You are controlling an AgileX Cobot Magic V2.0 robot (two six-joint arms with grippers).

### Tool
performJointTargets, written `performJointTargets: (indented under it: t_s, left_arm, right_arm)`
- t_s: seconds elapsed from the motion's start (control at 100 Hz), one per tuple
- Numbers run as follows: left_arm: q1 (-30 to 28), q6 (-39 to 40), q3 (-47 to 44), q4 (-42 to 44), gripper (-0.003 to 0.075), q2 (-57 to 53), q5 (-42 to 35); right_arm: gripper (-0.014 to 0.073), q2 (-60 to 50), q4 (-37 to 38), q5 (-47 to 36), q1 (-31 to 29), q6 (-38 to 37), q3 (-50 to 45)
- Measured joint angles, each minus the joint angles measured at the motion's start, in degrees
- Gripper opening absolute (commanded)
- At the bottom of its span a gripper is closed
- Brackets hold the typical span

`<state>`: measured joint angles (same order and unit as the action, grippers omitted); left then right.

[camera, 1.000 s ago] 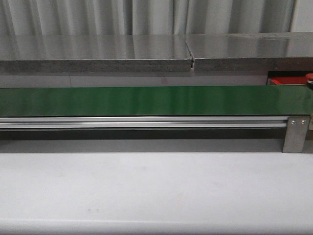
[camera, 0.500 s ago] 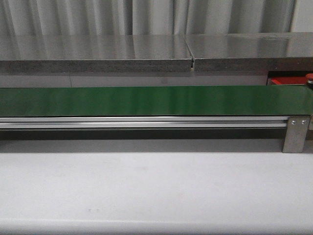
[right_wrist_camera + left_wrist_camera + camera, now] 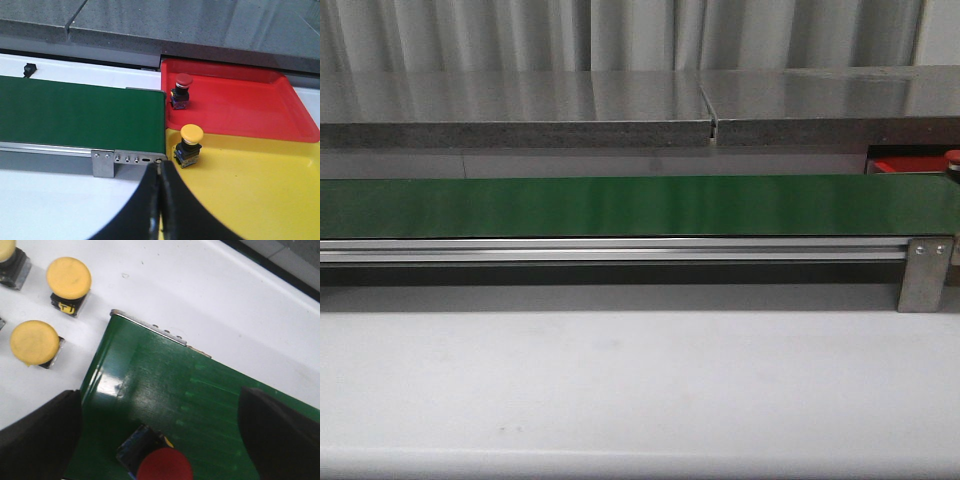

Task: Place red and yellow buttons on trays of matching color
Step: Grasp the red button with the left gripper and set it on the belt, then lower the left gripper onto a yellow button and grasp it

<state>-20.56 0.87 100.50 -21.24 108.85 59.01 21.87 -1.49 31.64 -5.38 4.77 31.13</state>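
In the left wrist view my left gripper (image 3: pixel 160 395) is open over the end of the green belt (image 3: pixel 200 390). A red button (image 3: pixel 164 469) on a dark base sits on the belt between the fingers, touching neither. Three yellow buttons (image 3: pixel 69 277) (image 3: pixel 34 341) (image 3: pixel 6 247) stand on the white table beside the belt end. In the right wrist view my right gripper (image 3: pixel 160 175) is shut on nothing, near the belt's other end. There a red tray (image 3: pixel 240 107) holds a red button (image 3: pixel 183 81), and a yellow tray (image 3: pixel 250 185) holds a yellow button (image 3: pixel 191 135).
The green belt (image 3: pixel 620 205) on its aluminium rail (image 3: pixel 620 250) runs across the front view, with a metal bracket (image 3: pixel 926 272) at its right end. A corner of the red tray (image 3: pixel 910 165) shows there. A grey shelf (image 3: pixel 520 105) lies behind. Neither arm shows in the front view.
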Motion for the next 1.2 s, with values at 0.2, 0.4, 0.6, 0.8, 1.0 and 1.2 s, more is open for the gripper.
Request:
performJointTargets:
  t_s: [0.2, 0.4, 0.6, 0.8, 1.0, 1.2]
  left_arm:
    - [-2.4, 4.81, 0.14, 4.85, 0.0601, 1.91, 0.14]
    - [-3.74, 8.96, 0.87, 6.01, 0.0598, 6.11, 0.02]
    - [-3.85, 13.8, 2.36, 6.46, 0.0598, 10.92, -0.54]
    - [-3.85, 18.28, 5.13, 7.81, 0.0598, 14.79, -1.17]
    - [-3.97, 21.27, 7.14, 8.53, 0.0598, 17.5, -1.58]
    - [-4.04, 23.55, 7.23, 8.63, 0.058, 18.84, -2.83]
  right_arm:
    - [-0.0118, 0.0, 0.0, 0.0, 0.0, 0.0, 0.0]
    - [-0.0118, 0.0, 0.0, 0.0, 0.0, 0.0, 0.0]
    - [-0.0118, 0.0, 0.0, 0.0, 0.0, 0.0, 0.0]
    - [-0.0118, 0.0, 0.0, 0.0, 0.0, 0.0, 0.0]
    - [-0.0118, 0.0, 0.0, 0.0, 0.0, 0.0, 0.0]
    - [-0.0118, 0.0, 0.0, 0.0, 0.0, 0.0, 0.0]
